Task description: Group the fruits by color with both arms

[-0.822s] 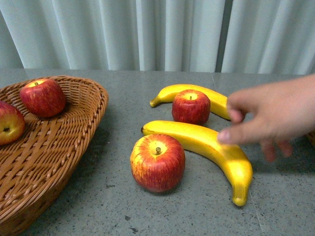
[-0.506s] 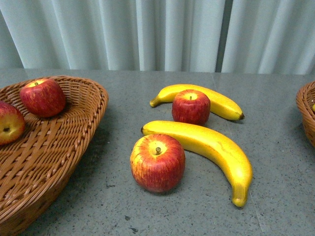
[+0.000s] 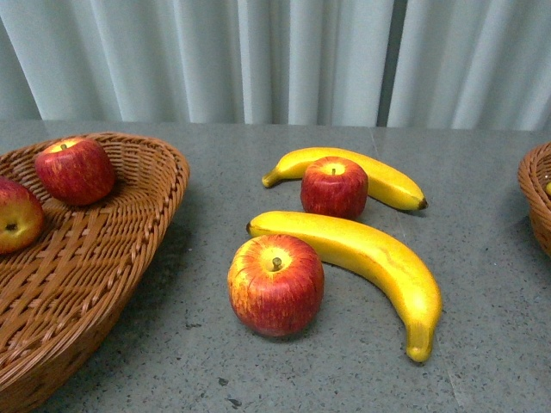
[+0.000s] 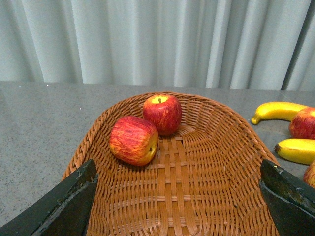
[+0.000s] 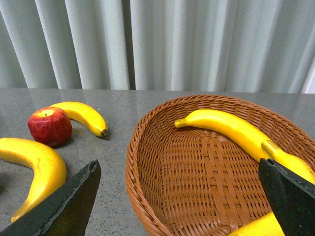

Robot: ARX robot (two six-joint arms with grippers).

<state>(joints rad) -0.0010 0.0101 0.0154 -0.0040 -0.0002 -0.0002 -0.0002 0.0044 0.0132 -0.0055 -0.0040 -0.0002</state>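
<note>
Saw glossy red apple (image 3: 275, 286) upright at centre, curved yellow banana (image 3: 362, 258) just beside at its 2 o'clock. Saw second apple (image 3: 334, 187) at 12, just before far banana (image 3: 392, 182). Found third apple (image 3: 74, 170) upright, fourth apple (image 3: 17, 215) tipped, at 9.

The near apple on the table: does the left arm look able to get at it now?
Probably yes. The near apple stands on open table beside the left basket, nothing above it. The left gripper, open, hangs over that basket; only the banana close behind crowds it.
</note>
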